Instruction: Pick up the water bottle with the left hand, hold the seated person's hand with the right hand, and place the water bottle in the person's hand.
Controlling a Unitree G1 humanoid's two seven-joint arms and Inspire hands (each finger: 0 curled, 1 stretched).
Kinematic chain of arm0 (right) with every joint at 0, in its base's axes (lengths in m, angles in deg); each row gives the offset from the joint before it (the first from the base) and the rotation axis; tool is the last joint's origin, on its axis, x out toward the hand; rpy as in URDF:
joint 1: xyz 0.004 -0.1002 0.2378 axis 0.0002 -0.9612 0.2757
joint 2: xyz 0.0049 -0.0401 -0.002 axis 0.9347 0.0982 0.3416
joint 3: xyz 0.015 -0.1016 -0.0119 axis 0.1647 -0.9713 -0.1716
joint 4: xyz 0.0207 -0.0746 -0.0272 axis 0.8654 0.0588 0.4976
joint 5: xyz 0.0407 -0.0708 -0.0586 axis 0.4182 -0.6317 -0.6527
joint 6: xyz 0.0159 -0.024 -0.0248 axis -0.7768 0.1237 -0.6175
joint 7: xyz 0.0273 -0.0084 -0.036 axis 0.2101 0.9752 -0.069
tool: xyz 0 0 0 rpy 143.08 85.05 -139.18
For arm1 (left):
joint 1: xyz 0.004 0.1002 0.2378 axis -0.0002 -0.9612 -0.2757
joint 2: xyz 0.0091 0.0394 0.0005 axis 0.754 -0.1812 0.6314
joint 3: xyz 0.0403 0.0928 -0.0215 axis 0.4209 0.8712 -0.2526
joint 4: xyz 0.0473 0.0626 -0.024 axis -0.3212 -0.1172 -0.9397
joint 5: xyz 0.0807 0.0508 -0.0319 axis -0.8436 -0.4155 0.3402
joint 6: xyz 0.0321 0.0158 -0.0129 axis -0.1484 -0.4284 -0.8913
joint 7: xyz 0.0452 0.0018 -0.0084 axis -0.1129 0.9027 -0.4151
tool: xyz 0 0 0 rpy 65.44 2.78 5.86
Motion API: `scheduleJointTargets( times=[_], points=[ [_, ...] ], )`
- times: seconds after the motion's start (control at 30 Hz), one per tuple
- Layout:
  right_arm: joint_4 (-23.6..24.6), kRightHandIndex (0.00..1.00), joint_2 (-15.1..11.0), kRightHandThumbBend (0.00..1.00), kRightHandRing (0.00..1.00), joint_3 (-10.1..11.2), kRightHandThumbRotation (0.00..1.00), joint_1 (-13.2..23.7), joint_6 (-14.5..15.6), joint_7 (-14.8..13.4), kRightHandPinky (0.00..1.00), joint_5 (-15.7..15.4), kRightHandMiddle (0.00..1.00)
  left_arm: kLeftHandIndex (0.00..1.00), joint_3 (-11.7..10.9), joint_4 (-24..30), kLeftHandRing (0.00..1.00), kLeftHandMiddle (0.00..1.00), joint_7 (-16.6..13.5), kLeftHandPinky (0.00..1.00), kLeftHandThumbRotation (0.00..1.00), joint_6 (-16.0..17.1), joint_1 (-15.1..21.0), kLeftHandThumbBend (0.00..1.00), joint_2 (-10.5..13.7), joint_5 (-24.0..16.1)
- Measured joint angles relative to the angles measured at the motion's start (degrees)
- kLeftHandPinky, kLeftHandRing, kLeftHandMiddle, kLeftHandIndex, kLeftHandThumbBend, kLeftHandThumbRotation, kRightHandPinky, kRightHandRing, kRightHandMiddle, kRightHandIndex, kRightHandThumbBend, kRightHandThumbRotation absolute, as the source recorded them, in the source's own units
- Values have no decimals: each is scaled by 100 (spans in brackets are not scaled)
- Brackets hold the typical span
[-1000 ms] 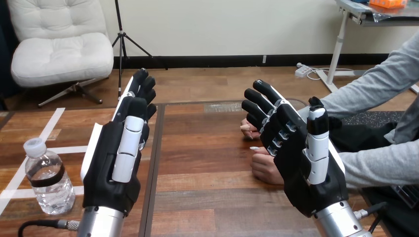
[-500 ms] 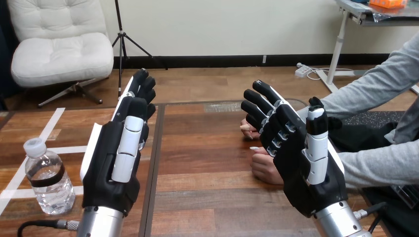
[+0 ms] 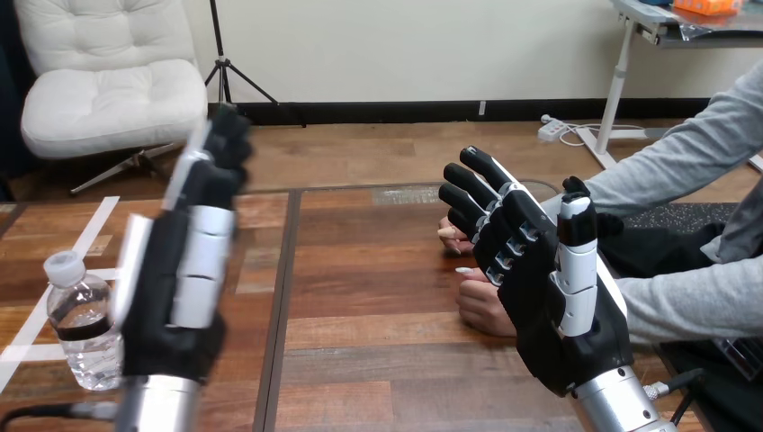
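Observation:
A clear water bottle [image 3: 79,324] with a white cap and dark label band stands upright on the table at the lower left. Just right of it my left hand [image 3: 175,279] is raised with straight fingers, open and holding nothing. At the right my right hand [image 3: 549,279] is also raised and open, its fingers spread. Behind it, on the table, rest the person's hands: one [image 3: 484,306] shows just left of my palm, the other [image 3: 450,236] peeks out farther back. My right hand hides most of them; I cannot tell whether it touches them.
The wooden table [image 3: 378,288] has a dark seam running down its middle-left and white tape lines [image 3: 54,288] at the left by the bottle. The person's grey sleeves [image 3: 684,297] come in from the right edge.
My left hand has shifted left, toward the bottle, and looks blurred by the motion. My right hand, the bottle and the person's hands stay where they were.

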Motion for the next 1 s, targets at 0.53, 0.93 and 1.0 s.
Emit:
scheduleJointTargets(
  times=[0.53,0.93,1.0],
  points=[
    [0,92,2,80,94,-4,100,0,0,1,100,0,92,91,-717,0,93,93,-351,88,94,430,204,65,32,94],
    [0,92,1,80,93,0,100,0,0,1,100,0,92,89,-1187,1,92,91,-494,88,94,634,416,72,105,222],
    [0,92,2,80,93,0,100,0,0,1,100,0,92,88,-1244,1,91,91,-536,87,93,637,431,74,131,209]
  ],
)
